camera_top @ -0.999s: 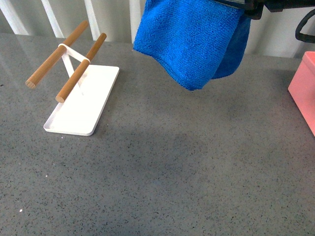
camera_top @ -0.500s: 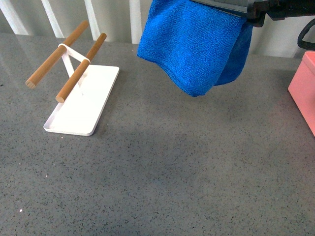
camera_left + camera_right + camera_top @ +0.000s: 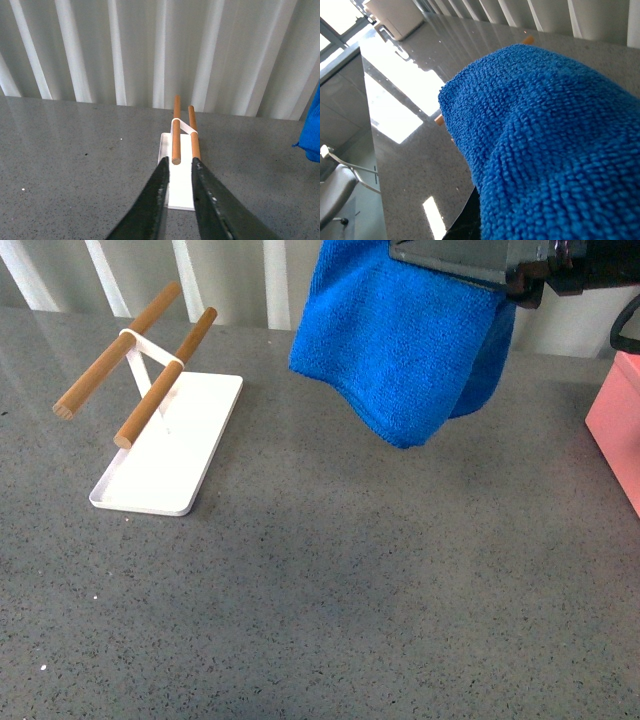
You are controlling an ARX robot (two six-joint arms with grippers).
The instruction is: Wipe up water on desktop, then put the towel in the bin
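Observation:
The bright blue towel [image 3: 405, 350] hangs in the air over the back of the dark grey speckled desktop [image 3: 330, 580], clear of the surface. My right gripper [image 3: 470, 268] is shut on the towel's upper edge at the top right of the front view. In the right wrist view the towel [image 3: 555, 140] fills most of the picture and hides the fingertips. The salmon-pink bin [image 3: 618, 425] stands at the right edge, to the right of the towel. My left gripper [image 3: 180, 163] is open and empty above the desktop [image 3: 75, 165]. It does not show in the front view.
A flat white tray [image 3: 170, 455] with two wooden bars [image 3: 120, 365] on a white stand sits at the back left. It lies straight ahead of my left gripper, where the tray [image 3: 180, 197] shows between the jaws. A white ribbed wall [image 3: 150, 50] runs behind the desktop.
My right gripper has carried the hanging towel a little to the right, toward the bin. The tray and bin have not moved.

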